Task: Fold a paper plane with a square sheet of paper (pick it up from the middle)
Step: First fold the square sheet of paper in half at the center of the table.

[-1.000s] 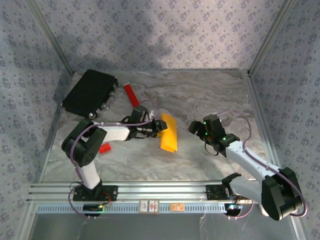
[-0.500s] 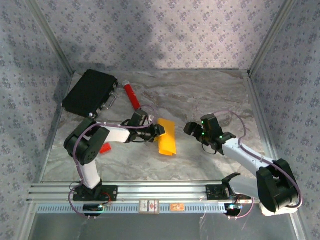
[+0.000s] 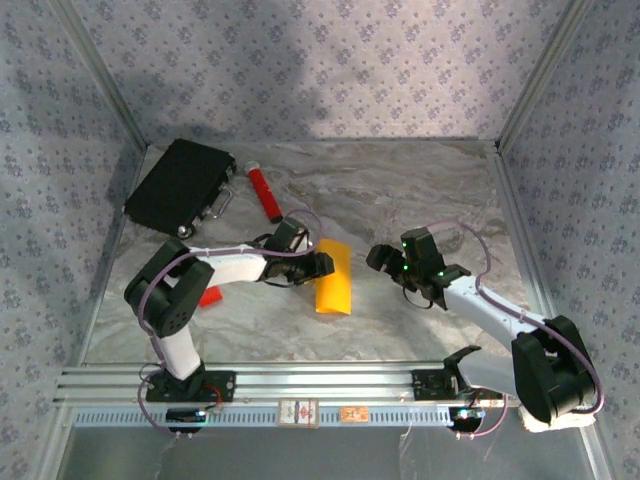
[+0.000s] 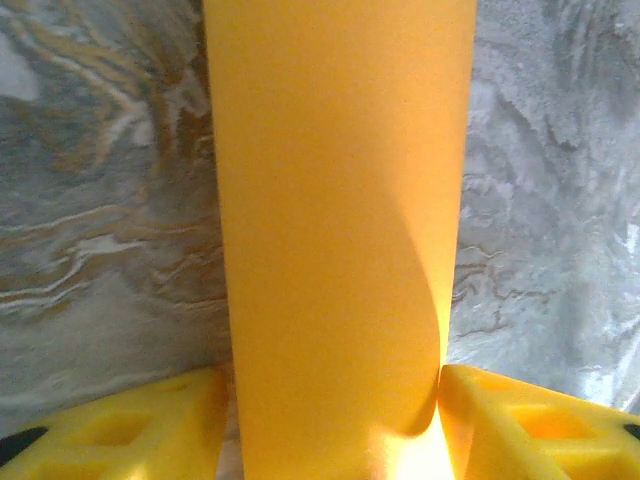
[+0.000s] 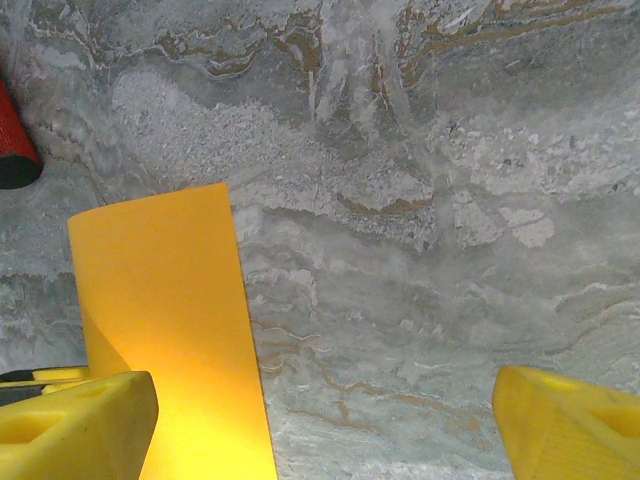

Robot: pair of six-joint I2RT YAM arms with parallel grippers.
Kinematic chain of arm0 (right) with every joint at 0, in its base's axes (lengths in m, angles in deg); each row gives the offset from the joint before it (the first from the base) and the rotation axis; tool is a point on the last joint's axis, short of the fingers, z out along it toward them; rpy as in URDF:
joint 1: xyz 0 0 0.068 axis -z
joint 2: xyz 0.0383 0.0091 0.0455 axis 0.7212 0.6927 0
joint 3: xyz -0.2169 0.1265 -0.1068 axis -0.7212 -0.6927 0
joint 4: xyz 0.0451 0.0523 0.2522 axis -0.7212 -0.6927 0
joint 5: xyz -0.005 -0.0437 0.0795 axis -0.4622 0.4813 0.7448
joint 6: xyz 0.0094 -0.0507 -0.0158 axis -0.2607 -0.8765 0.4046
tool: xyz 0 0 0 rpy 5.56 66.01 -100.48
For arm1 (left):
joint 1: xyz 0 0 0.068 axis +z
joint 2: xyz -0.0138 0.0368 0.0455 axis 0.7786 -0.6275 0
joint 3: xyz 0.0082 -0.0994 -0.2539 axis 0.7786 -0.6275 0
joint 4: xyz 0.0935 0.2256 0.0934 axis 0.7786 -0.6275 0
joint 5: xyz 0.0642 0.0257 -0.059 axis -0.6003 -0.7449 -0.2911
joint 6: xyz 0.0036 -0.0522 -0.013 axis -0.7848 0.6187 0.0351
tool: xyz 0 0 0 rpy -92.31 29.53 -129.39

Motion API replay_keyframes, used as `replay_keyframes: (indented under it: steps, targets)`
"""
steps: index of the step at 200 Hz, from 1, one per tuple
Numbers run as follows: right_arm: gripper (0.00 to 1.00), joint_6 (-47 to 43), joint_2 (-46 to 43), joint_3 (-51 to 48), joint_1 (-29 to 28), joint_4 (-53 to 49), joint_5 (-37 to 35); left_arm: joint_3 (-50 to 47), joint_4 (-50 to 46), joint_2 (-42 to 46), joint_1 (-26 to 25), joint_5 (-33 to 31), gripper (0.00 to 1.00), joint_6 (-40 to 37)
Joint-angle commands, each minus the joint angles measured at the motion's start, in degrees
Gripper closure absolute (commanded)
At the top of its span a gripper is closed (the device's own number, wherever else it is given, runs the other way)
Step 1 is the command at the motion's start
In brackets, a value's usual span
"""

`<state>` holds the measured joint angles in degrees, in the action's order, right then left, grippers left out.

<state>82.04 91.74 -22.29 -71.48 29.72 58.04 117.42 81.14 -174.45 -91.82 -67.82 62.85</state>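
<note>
Square sheet of paper [image 3: 334, 290], orange-yellow and loosely curled over, lies on the marbled table [image 3: 420, 190] in the overhead view. The left gripper [image 3: 322, 265] straddles it. The right gripper [image 3: 375, 258] sits to the right of the sheet, apart from it. Well up and left of the sheet are a black case [image 3: 180, 185] and a red cylinder [image 3: 264, 193] (a small red block [image 3: 209, 296] lies left of the sheet, by the left arm).

From the left wrist, the square sheet of paper runs away from the camera between two yellow fingers [image 4: 130, 430]. Its sides meet both, and the fingers are opening around it.

From the right wrist, the fingers [image 5: 570, 420] stand spread wide over bare marble. The sheet lies just beside the left one, and the cylinder's end shows up and left of the sheet.
</note>
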Motion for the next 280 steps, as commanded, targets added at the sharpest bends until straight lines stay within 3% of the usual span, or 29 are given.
replay_keyframes:
  steps: [1, 117, 280]
  targets:
    - [0.11, -0.87, 0.83, 1.22, -0.41, -0.42, -0.08, 1.01, -6.86, 3.12, -0.28, -5.42, 0.42, -3.29]
    - [0.11, -0.90, 3.65, 2.24, -1.78, 0.11, 0.08, -0.42, -7.55, 2.98, -0.16, -7.59, 0.49, -2.51]
    - [0.09, -0.96, 5.25, 3.47, -2.92, -1.17, -1.23, 5.31, -15.90, -4.20, -0.02, -9.41, 0.45, -2.38]
